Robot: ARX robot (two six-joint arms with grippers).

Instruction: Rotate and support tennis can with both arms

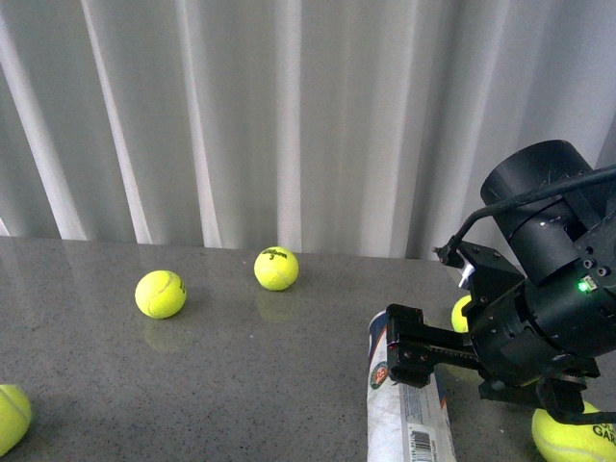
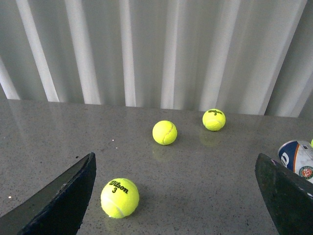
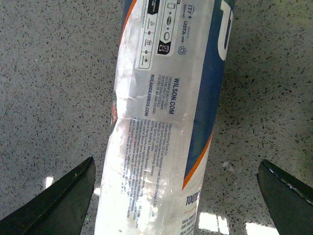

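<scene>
The tennis can (image 1: 406, 409) lies on its side on the grey table (image 1: 241, 385), at the front right. My right arm (image 1: 549, 289) reaches over it, and its gripper (image 1: 409, 348) hangs just above the can's far end. In the right wrist view the can (image 3: 166, 112) runs lengthwise between the spread black fingers (image 3: 58, 205), and the right gripper (image 3: 173, 205) is open around it without touching. My left gripper (image 2: 178, 205) is open over the table, with only the can's navy end (image 2: 296, 155) showing beside one finger. The left arm is out of the front view.
Yellow tennis balls lie about the table: two at the back (image 1: 160, 294) (image 1: 276, 269), one at the front left edge (image 1: 10, 416), and two by the right arm (image 1: 462, 313) (image 1: 573, 433). One ball (image 2: 120, 197) sits near the left gripper's finger. A white curtain (image 1: 289, 115) closes the back.
</scene>
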